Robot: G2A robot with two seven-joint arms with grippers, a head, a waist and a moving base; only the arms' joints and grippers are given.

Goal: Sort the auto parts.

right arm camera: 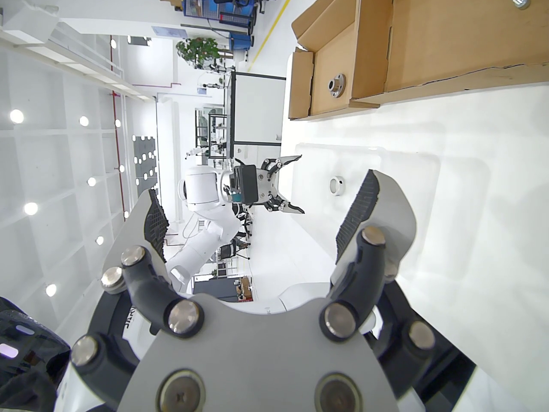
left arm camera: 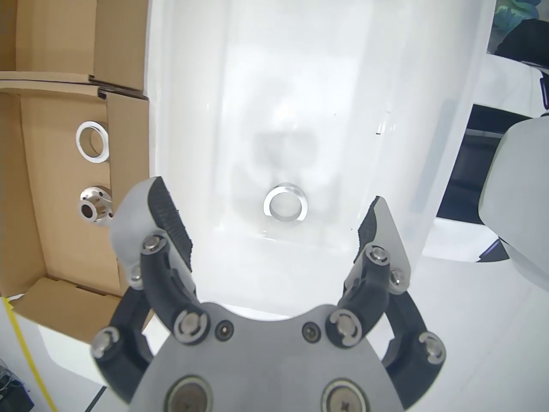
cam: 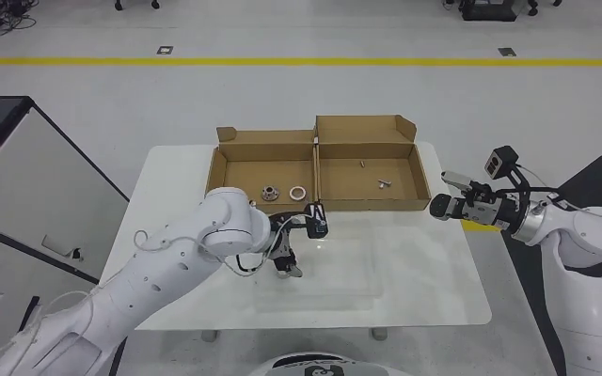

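Observation:
A silver ring (left arm camera: pixel 286 201) lies at one end of a clear shallow tray (left arm camera: pixel 326 66) on the white table. My left gripper (left arm camera: pixel 266 195) hovers over it, open, one finger on each side and neither touching. The top view puts that gripper (cam: pixel 288 268) at the tray's left end. Seen from the right wrist, the ring (right arm camera: pixel 336 185) lies just in front of the left gripper (right arm camera: pixel 301 184). My right gripper (cam: pixel 435 207) is open and holds nothing, off the right end of the boxes. The left cardboard box (cam: pixel 226 169) holds a flange (cam: pixel 271 194) and another ring (cam: pixel 297 193).
The right cardboard box (cam: pixel 414 169) holds a bolt (cam: pixel 384 183) and a small fastener (cam: pixel 361 164). Both boxes stand side by side along the table's far edge. The tray (cam: pixel 376 273) covers the table's middle and near side.

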